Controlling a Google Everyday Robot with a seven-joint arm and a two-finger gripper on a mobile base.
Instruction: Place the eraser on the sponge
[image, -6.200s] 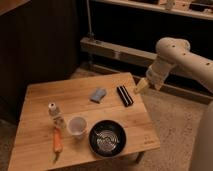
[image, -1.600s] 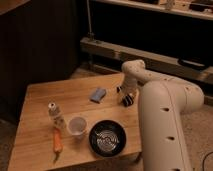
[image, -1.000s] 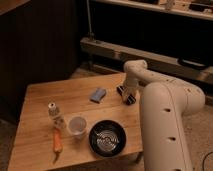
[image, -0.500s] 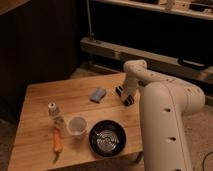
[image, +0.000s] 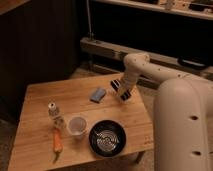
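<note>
Eraser (image: 125, 94) and gripper (image: 119, 86) meet at one spot just right of the frame's centre, near the right edge of the wooden table (image: 35, 100). We see the eraser there as a dark block with pale markings, held at a slant. The gripper holds it from the upper right, at the end of the white arm (image: 145, 67), and covers part of it. The claw is clamped on the block, and the dark and pale parts of both run together. The block is lifted off the wood.

Just left of the eraser, apart from it, lies the sponge (image: 98, 94), a small blue-grey pad flat on the table with nothing on top of it.

Toward the lower part of the frame we find the other objects. A round black bowl (image: 107, 138) sits near the front edge, and a translucent white cup (image: 77, 125) stands just to its left. Further left stands a small white bottle (image: 53, 111). Below it an orange carrot-like thing (image: 57, 141) lies lengthwise (we cannot say for certain what it is).

The robot's large white body (image: 185, 125) fills the lower right of the frame. A pale metal rail (image: 100, 47) crosses the dark background above the table.
</note>
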